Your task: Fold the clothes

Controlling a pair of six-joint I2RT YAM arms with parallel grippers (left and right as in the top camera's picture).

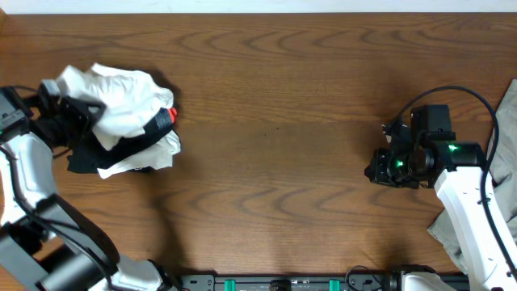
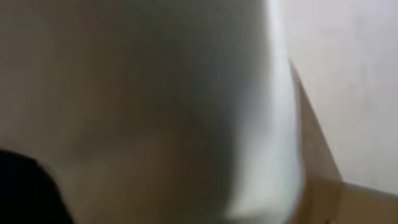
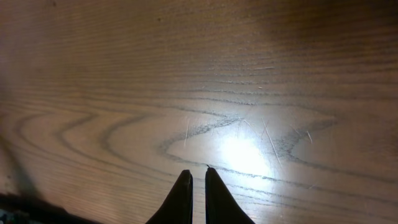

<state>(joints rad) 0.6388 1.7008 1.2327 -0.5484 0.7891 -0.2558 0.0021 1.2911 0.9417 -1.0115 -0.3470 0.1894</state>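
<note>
White arm links (image 1: 468,206), black joints (image 1: 430,121), black cable (image 1: 460,89), green lights (image 1: 452,148), dark tapered claw (image 3: 193,177)

The left arm (image 1: 20,174) is reaching up along the left side and bending to the right at the wrist. The left gripper (image 1: 77,113) is pointing right, and its fingers are hiding from sight, but they are slightly open. The right arm (image 1: 464,206) is coming up from the bottom right corner. The right gripper (image 3: 199,177) is pointing left and holding nothing, with its two dark fingers (image 3: 181,196) sitting almost together
</note>
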